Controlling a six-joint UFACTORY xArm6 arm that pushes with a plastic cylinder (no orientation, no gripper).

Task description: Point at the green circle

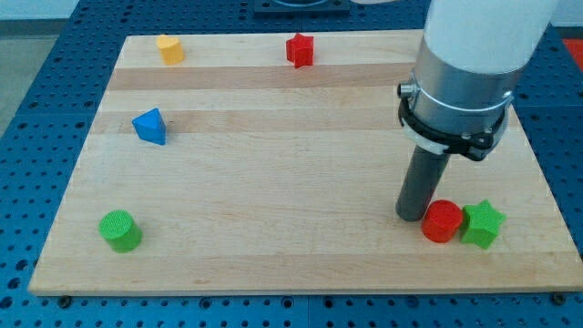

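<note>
Beside red circle (442, 220), my tip (412, 217); green circle (119, 230) far left.

The circle (119, 230) and one star (482, 224) are green. A cylinder (442, 220) and another star (300, 49) are red. The triangle (150, 126) is blue, the small block (169, 48) yellow, the board (273, 173) pale striped wood, the rod (421, 185) dark grey.

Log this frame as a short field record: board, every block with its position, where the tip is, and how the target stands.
board: wooden board on blue perforated table
target: green circle, view's bottom left, alone
my tip, view's bottom right, just left of red circle, far from target
green star, touching red circle's right side
blue triangle, left
yellow block, top left
red star, top centre
</note>
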